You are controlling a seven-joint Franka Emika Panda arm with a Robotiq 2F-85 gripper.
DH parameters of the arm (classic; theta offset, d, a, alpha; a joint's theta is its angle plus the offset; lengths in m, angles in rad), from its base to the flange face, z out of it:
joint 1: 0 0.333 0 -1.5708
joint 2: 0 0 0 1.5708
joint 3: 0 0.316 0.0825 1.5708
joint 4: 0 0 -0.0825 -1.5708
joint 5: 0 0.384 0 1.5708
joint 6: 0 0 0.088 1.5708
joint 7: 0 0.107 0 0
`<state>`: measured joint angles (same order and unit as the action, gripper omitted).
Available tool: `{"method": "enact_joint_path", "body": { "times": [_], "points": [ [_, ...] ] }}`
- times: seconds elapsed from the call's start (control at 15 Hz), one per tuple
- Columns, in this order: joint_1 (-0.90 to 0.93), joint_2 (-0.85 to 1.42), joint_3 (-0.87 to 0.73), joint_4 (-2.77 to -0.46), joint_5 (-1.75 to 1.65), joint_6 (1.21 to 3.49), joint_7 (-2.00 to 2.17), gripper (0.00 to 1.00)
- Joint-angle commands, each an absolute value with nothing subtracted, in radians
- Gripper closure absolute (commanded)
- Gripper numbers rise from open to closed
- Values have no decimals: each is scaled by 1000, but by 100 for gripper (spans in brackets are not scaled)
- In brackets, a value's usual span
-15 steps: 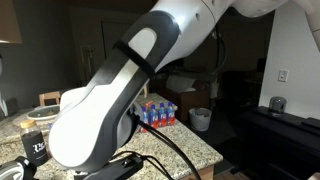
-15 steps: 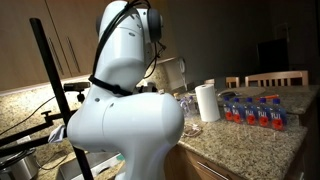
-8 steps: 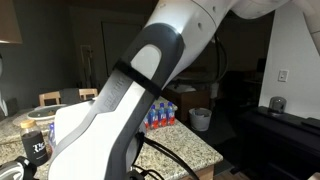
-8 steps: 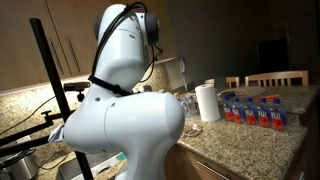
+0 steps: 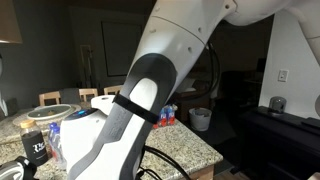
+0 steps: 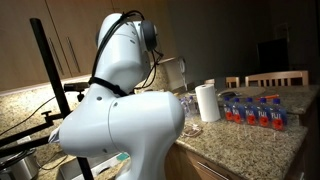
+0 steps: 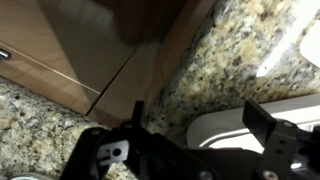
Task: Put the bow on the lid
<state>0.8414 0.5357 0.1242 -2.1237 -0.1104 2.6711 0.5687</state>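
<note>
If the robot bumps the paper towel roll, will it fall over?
Probably yes. The paper towel roll stands upright, tall and narrow, so a high push may tip it; once down, its round shape would likely roll. It looks soft and light, so unlikely to break.

- The speckled granite counter [image 6: 262,142] carries everything; the wrist view shows its brown-and-grey stone from close by.
- A white paper towel roll [image 6: 207,102] stands upright on it.
- Near the roll sits a pack of bottles [image 6: 256,111] with blue and red labels.
- In the wrist view a whitish plastic piece [image 7: 225,130] with a rounded corner lies on the stone; tub or lid cannot be told.
</note>
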Motion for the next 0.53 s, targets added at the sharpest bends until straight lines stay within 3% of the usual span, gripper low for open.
{"method": "enact_joint_path", "body": {
  "times": [0.0, 0.47],
  "points": [
    [871, 566, 93, -2096, -99, 2703, 600, 0],
    [851, 520, 107, -2047, -53, 2702, 576, 0]
  ]
}}
